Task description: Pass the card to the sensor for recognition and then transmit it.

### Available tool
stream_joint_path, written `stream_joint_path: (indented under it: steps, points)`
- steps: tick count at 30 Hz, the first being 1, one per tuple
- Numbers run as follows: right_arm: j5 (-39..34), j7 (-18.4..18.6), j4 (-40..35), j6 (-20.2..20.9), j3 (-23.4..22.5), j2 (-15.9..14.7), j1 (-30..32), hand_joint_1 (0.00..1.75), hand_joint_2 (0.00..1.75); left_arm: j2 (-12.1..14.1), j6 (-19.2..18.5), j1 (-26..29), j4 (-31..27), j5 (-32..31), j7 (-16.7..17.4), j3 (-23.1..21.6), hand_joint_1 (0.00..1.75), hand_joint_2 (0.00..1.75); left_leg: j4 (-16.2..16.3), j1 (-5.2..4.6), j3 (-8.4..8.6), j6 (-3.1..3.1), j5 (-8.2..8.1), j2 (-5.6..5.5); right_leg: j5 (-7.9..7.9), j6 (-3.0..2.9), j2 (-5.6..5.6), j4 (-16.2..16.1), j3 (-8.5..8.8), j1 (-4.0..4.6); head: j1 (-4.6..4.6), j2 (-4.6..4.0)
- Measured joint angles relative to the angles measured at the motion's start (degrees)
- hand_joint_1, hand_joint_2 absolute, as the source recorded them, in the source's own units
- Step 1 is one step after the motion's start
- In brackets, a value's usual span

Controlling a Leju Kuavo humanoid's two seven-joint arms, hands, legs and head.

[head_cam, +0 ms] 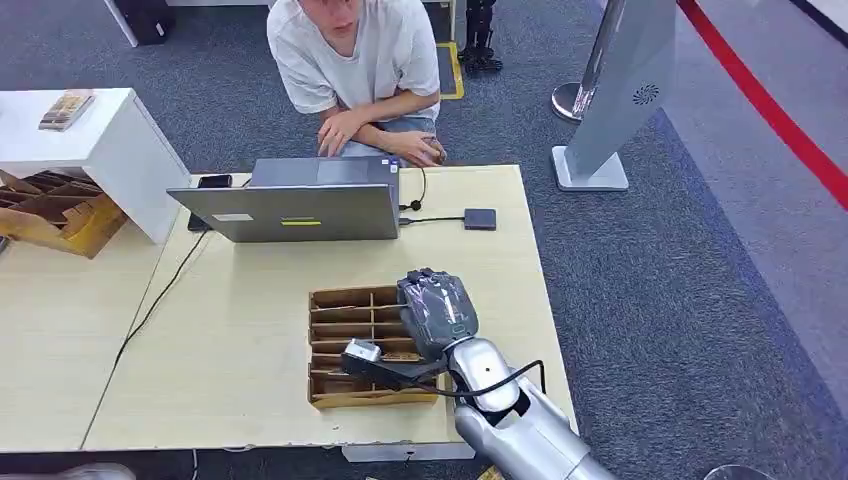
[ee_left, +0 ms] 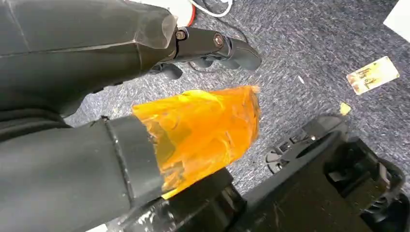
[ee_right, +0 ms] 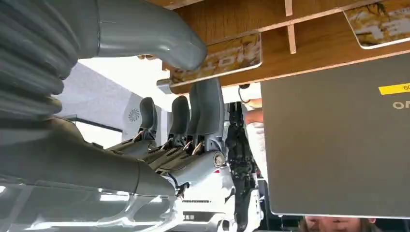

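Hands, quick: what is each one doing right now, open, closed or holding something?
Left hand: open, holding nothing.
Right hand: thumb touches a card at the cardboard tray; cannot tell whether it grips it.

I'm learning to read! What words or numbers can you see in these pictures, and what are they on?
"60": on the yellow strip on the laptop's lid, cut off at the picture's edge.
"ON": pale letters on the same lid, also cut off.
Card at the right hand's thumb: printed, too blurred to read.
Card on the carpet: too small to read.
White label on the lid: too small to read.
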Motion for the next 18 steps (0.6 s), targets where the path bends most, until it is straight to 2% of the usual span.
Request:
stream_joint_path:
  steps: [3,4,5,7,8,10,12,14,15,16,17,18]
  points:
    - [0.00,0.00,0.02,0.00,0.00,0.00,0.00,1.08,1.75,0.20,-0.02,0.01,0.00,0.07,0.00,0.00,0.00,0.00,0.00,0.00,0.00,0.00,0.00,0.00,0.00,0.00,0.00,0.00,0.00,0.00,0.00,0.00]
    - [0.00,0.00,0.02,0.00,0.00,0.00,0.00,1.15,1.75,0.22,-0.04,0.01,0.00,0.07,0.00,0.00,0.00,0.00,0.00,0.00,0.00,0.00,0.00,0.00,0.00,0.00,0.00,0.00,0.00,0.00,0.02,0.00]
    - [0.02,0.00,0.02,0.00,0.00,0.00,0.00,1.08,1.75,0.24,-0.04,0.01,0.00,0.07,0.00,0.00,0.00,0.00,0.00,0.00,0.00,0.00,0.00,0.00,0.00,0.00,0.00,0.00,0.00,0.00,0.02,0.00]
    - [0.02,0.00,0.11,0.00,0.00,0.00,-0.01,0.63,1.75,0.28,-0.77,0.01,0.00,0.50,0.15,0.00,0.00,0.00,0.00,0.00,0.00,0.00,0.00,0.00,0.00,0.00,0.00,0.00,0.01,0.00,0.02,0.00]
    - [0.15,0.00,0.24,0.00,0.00,0.04,-0.02,0.47,1.75,0.46,-2.09,0.02,0.00,1.33,0.46,0.11,0.00,0.00,0.00,0.00,0.00,0.00,0.00,0.00,0.00,0.00,0.00,0.00,0.02,0.00,0.00,0.00]
    - [0.24,0.00,0.55,0.00,0.00,0.33,-0.06,0.37,1.75,0.87,-4.93,0.29,0.00,3.08,0.68,0.76,0.00,0.00,0.00,0.00,0.00,0.00,0.00,0.01,0.00,0.00,0.02,0.00,0.01,0.00,0.00,0.00]
    - [0.22,-0.15,0.94,-0.02,0.07,0.63,-0.32,0.38,1.75,1.62,-7.60,0.81,0.00,5.02,0.72,1.88,0.00,0.00,-0.01,0.01,0.00,0.00,0.00,0.02,0.00,0.00,0.02,0.01,0.00,0.01,0.00,0.00]
    - [0.07,-0.66,1.53,-0.07,0.15,1.03,-0.83,0.54,1.75,2.65,-10.37,1.66,0.00,6.96,0.66,3.13,0.00,0.00,-0.02,0.01,0.00,0.00,0.00,0.02,0.00,-0.01,0.02,0.01,-0.01,0.01,0.00,0.00]
    - [-0.04,-0.72,1.96,-0.07,0.26,1.35,-1.07,0.93,1.75,3.19,-12.10,2.09,0.00,8.04,0.50,3.97,0.00,0.00,-0.03,0.02,0.00,0.00,0.00,0.02,-0.01,-0.01,0.02,0.02,-0.01,0.02,0.00,0.00]
    - [-0.15,-0.85,2.27,0.00,0.39,1.68,-1.36,1.22,1.75,3.76,-13.61,2.57,0.04,8.96,0.37,4.69,0.00,0.00,-0.04,0.02,-0.01,0.00,0.00,0.02,-0.01,-0.01,0.02,0.02,-0.02,0.02,0.02,0.00]
    - [-0.50,-1.07,2.62,0.11,0.61,1.97,-1.71,1.34,1.75,4.65,-15.53,3.02,0.11,10.07,0.13,5.54,0.00,0.00,-0.05,0.04,-0.01,-0.01,0.00,0.02,-0.01,-0.01,0.02,0.02,-0.02,0.04,0.00,0.00]
    - [-0.70,-1.25,2.91,0.26,0.88,2.30,-2.10,1.40,1.75,5.29,-17.47,3.52,0.24,10.91,0.04,6.39,0.00,0.00,-0.06,0.05,-0.01,-0.01,0.00,0.03,-0.01,-0.02,0.03,0.02,-0.02,0.04,0.00,0.00]
